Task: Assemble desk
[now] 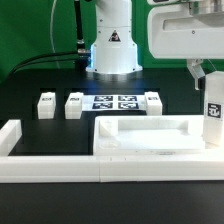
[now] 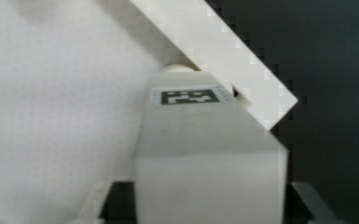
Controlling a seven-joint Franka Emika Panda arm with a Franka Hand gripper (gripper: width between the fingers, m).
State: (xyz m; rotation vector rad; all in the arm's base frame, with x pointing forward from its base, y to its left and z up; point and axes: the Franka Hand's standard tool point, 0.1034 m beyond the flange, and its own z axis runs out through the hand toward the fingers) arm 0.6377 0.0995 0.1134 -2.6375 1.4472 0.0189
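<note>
Black-and-white tags, too small to read, mark the legs and the marker board. At the frame's right, the gripper has its jaws clamped on an upright white square block leg at the right end of the white rimmed plastic tabletop panel. Three more legs flank the marker board behind. A low white border wall crosses the foreground.

The exterior view is lit brightly and evenly from above. The white tabletop panel and the border wall are almost washed out, so their edges are hardly separated. Only weak, soft shadows are seen on the black desk. A faint bluish glow is noticed at the robot base. Both pictures are coarse and slightly blurred. In the wrist view the leg is shown out of focus, and its tag is smeared.
</note>
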